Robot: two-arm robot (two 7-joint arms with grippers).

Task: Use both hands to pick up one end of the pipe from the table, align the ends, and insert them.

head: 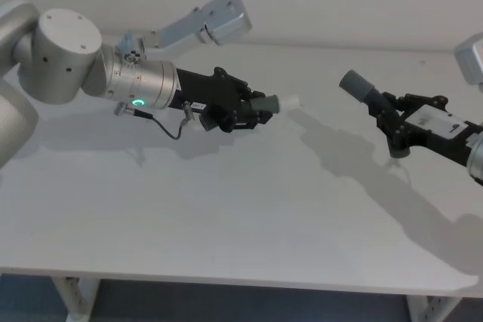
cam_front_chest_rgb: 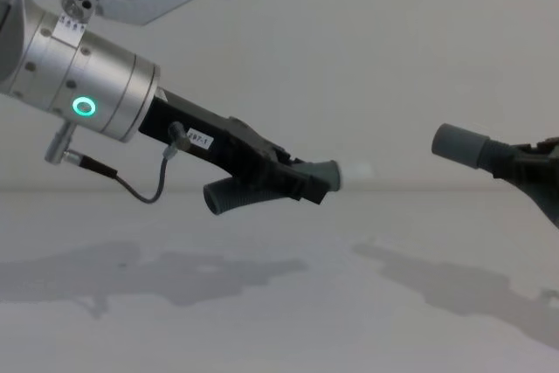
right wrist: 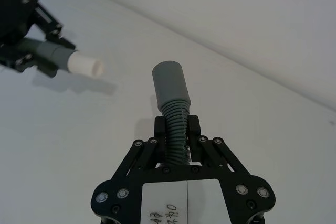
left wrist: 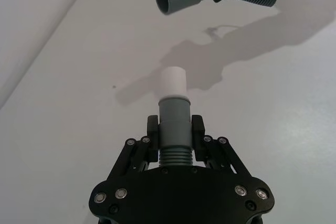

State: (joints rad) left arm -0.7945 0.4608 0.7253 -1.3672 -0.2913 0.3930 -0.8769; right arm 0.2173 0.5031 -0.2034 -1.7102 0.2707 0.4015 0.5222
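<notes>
Left gripper (head: pixel 255 113), above the table (head: pixel 226 216), pinches the white-tipped pipe (head: pixel 273 103) pointing to 3 o'clock; right gripper (head: pixel 389 116) pinches the collar pipe (head: pixel 361 88), ends apart

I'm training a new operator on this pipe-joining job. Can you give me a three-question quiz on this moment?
1. True or false: the white tip already sits inside the collar.
2. The left gripper is shut on: A) the tip piece B) the collar piece C) nothing.
3. Fill in: the right gripper holds its piece ___ the table, not on it.

Key: 1 false, a gap separates them; 2 A; 3 above.
</notes>
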